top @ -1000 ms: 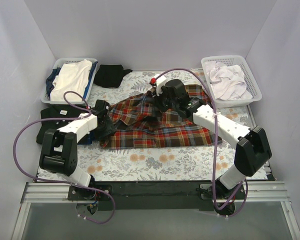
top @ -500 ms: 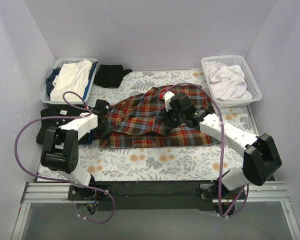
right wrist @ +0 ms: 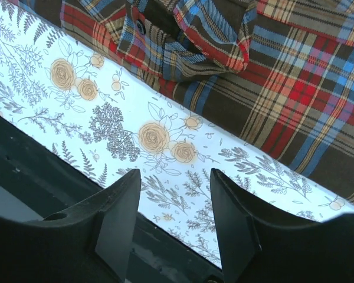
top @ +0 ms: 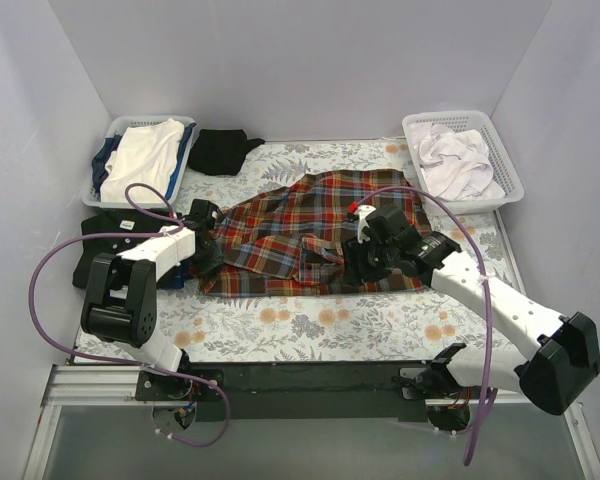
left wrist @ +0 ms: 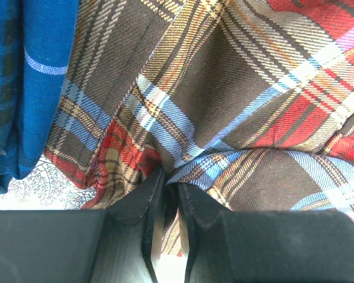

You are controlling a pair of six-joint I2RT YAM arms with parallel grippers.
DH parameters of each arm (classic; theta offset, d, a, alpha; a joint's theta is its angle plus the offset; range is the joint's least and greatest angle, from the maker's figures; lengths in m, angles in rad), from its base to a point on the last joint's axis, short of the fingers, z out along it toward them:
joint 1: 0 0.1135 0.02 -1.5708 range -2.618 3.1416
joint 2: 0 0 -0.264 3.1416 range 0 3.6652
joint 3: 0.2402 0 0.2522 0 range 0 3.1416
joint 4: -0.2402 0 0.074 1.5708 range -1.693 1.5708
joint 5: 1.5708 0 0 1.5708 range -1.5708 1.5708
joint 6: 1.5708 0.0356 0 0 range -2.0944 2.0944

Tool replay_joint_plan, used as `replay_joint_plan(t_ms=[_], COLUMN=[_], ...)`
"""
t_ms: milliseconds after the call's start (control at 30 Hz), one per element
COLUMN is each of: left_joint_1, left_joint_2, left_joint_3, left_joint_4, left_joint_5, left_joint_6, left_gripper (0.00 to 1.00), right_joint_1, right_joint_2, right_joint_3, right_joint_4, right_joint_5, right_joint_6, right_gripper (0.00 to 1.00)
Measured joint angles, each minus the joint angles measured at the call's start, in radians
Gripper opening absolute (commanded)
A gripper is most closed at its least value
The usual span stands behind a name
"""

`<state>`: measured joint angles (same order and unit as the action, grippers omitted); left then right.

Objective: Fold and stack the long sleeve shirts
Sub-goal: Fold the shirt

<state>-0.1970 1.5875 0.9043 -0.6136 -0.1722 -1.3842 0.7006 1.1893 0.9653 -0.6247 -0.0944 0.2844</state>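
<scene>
Plaid shirt point(top: 300, 225) pinched in left hand point(left wrist: 170, 187); right hand point(right wrist: 176, 183) spread, empty.

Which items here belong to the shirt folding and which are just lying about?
Job: red-orange tartan plaid shirt; folded black shirt, left edge; left gripper pinching plaid.
Lying about: left white plastic basket; right white plastic basket; crumpled black cloth.

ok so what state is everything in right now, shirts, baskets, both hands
plaid shirt: spread on the table, rumpled, not yet folded
black shirt: lying flat at the left edge, looks folded
black cloth at the back: crumpled heap
left basket: holds white and blue cloth
right basket: holds white cloth
left hand: shut on the plaid shirt's left edge
right hand: open, empty, beside the shirt's near hem
</scene>
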Motion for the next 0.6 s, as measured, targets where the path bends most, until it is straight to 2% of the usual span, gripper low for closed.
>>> replay_joint_plan(t_ms=[100, 367, 600], left_joint_1=[0.0, 0.002, 0.003], left_joint_2=[0.0, 0.0, 0.0], left_joint_3=[0.0, 0.0, 0.002], left_joint_4=[0.0, 0.001, -0.001], left_joint_5=[0.0, 0.006, 0.013], left_joint_6=[0.001, 0.005, 0.005], left_gripper=[0.13, 0.13, 0.14], right_joint_1=[0.0, 0.001, 0.015], right_joint_2=[0.037, 0.36, 0.533], right_joint_3=[0.034, 0.332, 0.391], right_joint_4=[-0.018, 0.001, 0.014], right_joint_5=[-0.008, -0.021, -0.021], right_joint_6=[0.019, -0.038, -0.127], right_gripper=[0.59, 0.61, 0.61])
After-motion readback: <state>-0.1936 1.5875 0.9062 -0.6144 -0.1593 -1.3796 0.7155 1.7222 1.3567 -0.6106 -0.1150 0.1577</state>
